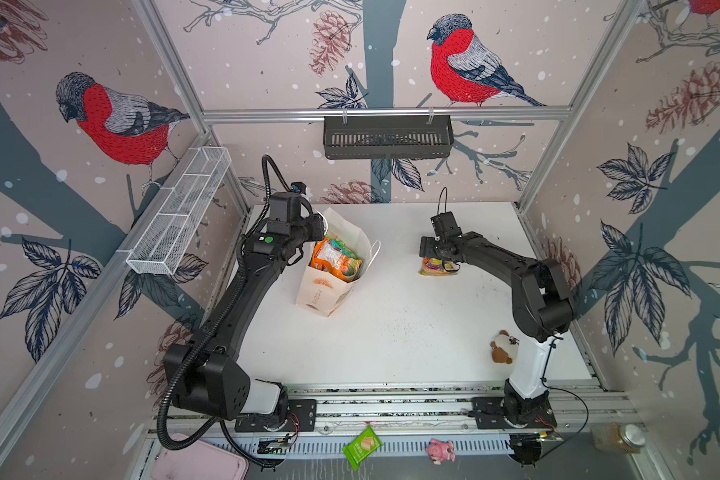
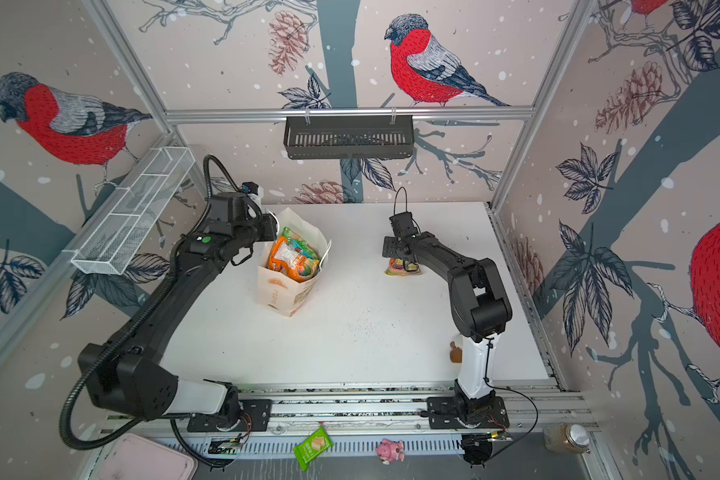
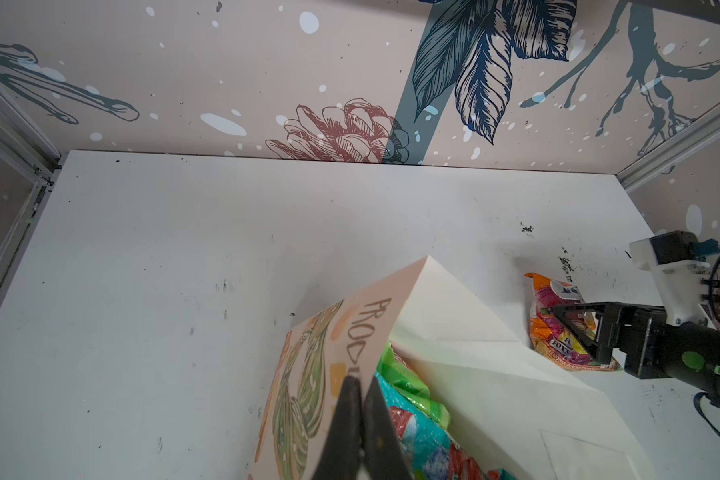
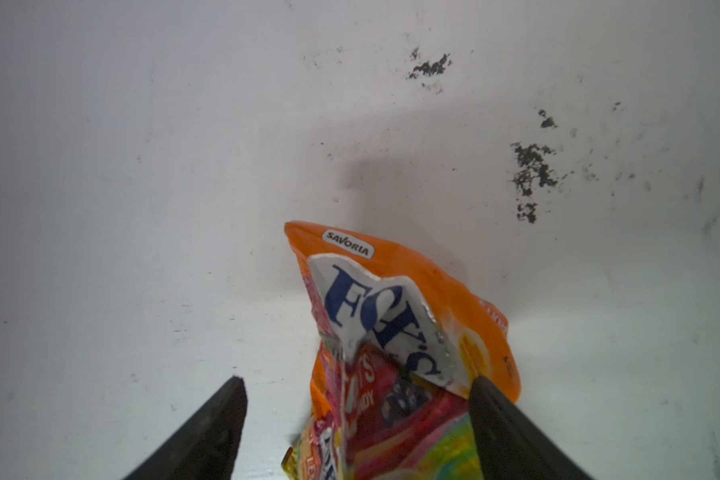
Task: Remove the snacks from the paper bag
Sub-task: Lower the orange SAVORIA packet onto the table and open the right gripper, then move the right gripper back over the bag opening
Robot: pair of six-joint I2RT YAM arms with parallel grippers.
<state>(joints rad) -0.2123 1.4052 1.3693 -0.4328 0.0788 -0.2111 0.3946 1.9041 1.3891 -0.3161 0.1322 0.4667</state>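
Observation:
The cream paper bag point(image 1: 325, 291) point(image 2: 283, 291) stands at the table's back left, its mouth open. Several snacks point(image 1: 335, 257) point(image 2: 294, 255), orange, green and teal, fill it. My left gripper point(image 3: 360, 380) is shut on the bag's printed rim point(image 3: 350, 332), with teal and green packets point(image 3: 416, 419) just inside. An orange snack packet point(image 1: 431, 268) point(image 2: 395, 270) point(image 3: 558, 316) point(image 4: 391, 291) lies on the table at the back right. My right gripper point(image 4: 358, 380) point(image 1: 443, 264) hangs over it, open, its fingers spread on either side of the packet.
A brown and white plush toy point(image 1: 501, 347) lies by the right arm's base. In front of the table are a green wafer packet point(image 1: 361, 448), a pink pig toy point(image 1: 441, 450), a jar point(image 1: 620, 436) and a pink tray point(image 1: 200, 461). Baskets hang on the back wall point(image 1: 387, 137) and left wall point(image 1: 179, 212).

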